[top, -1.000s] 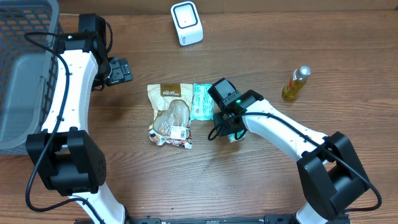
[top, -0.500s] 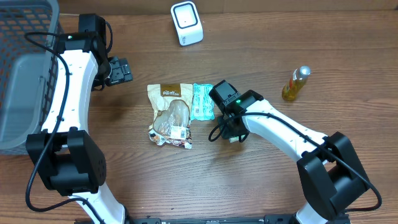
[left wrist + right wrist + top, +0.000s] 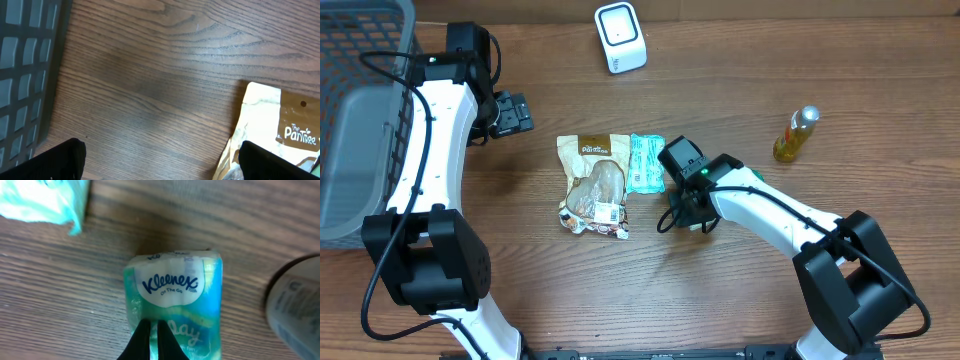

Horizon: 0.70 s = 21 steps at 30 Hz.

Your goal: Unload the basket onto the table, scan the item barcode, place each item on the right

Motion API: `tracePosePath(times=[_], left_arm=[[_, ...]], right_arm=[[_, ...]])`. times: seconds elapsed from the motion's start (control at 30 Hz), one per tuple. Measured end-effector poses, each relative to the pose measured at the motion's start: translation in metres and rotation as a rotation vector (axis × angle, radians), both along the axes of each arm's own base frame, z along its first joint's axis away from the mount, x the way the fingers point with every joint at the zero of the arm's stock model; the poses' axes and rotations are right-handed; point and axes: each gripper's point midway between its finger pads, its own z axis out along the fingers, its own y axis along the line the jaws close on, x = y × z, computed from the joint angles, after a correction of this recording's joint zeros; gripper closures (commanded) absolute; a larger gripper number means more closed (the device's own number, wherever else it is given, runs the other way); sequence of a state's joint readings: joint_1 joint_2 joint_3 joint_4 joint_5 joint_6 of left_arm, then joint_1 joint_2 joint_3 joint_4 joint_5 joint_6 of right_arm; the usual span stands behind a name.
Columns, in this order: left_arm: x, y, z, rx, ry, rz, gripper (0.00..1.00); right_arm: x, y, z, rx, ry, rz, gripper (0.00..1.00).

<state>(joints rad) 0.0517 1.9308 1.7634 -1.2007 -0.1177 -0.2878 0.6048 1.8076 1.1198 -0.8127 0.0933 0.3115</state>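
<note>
Claws first: the right claw (image 3: 150, 337) is shut over the face of a Kleenex pack (image 3: 175, 300), its two dark fingers meeting in a narrow point against the teal wrapper. The white logo patch faces up toward the wrist camera. From here I cannot tell whether the pack rests on the counter (image 3: 720, 300) or is raised off it. From overhead the wrist covers the pack, which sits low over the middle of the counter.

Just left of that claw lies a second pack (image 3: 644, 163), also teal, flat on the wood; its corner shows at the top left of the wrist view. Touching its left side is a snack bag (image 3: 595, 185), brown and cream, lying face up. At the right edge of the wrist view sits a dark-rimmed round shape (image 3: 292, 310), too blurred to name.

The left claw (image 3: 159, 155) stands wide open and holds nothing, over bare wood between the bag's top corner and a grey basket (image 3: 360, 110) at the far left.

Further out, a white scanner (image 3: 620, 37) sits at the back edge, well apart from both claws. A yellow bottle (image 3: 796, 134) lies off to the right.
</note>
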Motion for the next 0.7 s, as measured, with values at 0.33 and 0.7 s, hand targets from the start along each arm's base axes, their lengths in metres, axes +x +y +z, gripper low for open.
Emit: tracePosePath(times=[0.33, 0.7], left_arm=[[0.0, 0.0, 0.0, 0.0, 0.0, 0.0, 0.0], [0.0, 0.0, 0.0, 0.0, 0.0, 0.0, 0.01]], right_arm=[[-0.016, 0.032, -0.004, 0.108, 0.027, 0.166, 0.96], [-0.038, 0.061, -0.002, 0.115, 0.026, 0.357, 0.87]])
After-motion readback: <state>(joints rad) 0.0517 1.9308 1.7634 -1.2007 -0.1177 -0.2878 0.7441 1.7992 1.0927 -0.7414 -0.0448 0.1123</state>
